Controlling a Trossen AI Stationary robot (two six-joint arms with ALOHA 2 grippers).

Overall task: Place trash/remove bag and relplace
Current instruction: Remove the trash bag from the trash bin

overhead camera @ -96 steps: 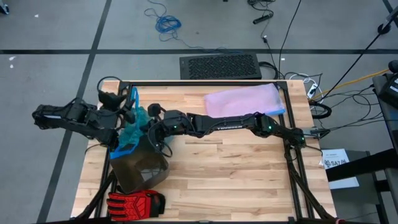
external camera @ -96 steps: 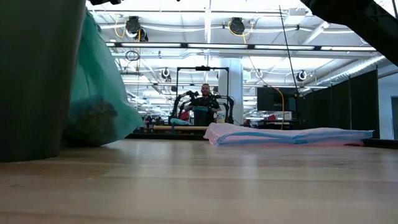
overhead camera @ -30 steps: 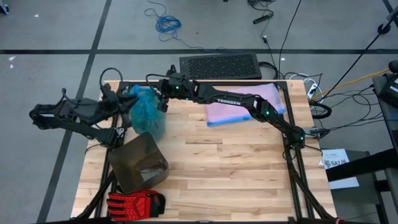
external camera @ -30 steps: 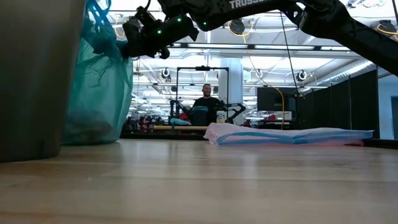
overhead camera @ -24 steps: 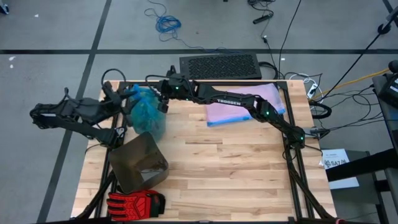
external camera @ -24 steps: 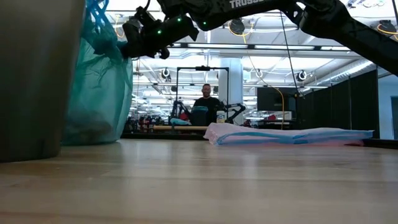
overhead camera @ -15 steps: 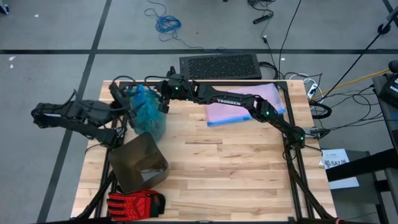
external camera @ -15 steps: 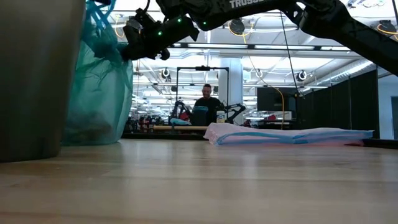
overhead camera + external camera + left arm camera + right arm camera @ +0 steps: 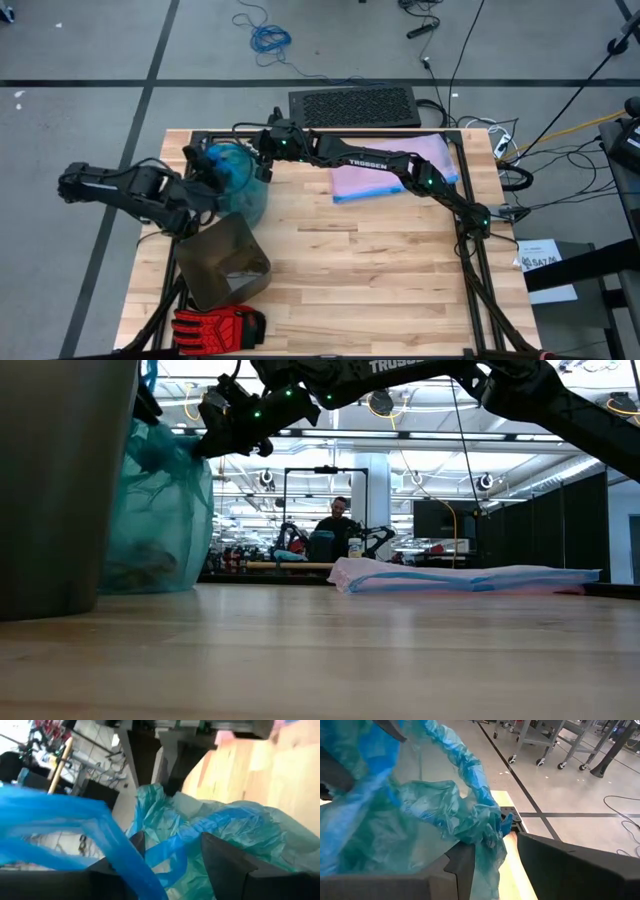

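Teal bag [image 9: 236,180] between both arms, far-left corner. Right gripper [image 9: 263,168] part open at bag top; left gripper [image 9: 213,172] wide, touching bag, blue loop between fingers.

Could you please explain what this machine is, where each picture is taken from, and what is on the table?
These are two dark robot arms at a wooden table. One picture looks straight down on the table, one looks level across its top, and the other two come from cameras on each arm's wrist, so those show dark fingers up close.

From above, the left gripper and the right gripper meet at the far left corner around a teal bag with blue drawstring loops. The bag stands on the table. The right gripper is part open around the gathered plastic. The left gripper's fingers stand open with a blue loop between them, not gripped.

Nearby is a dark bin standing upright, a red-and-black glove at the near edge, and a flat lilac bag at the far side. A person sits in the background.
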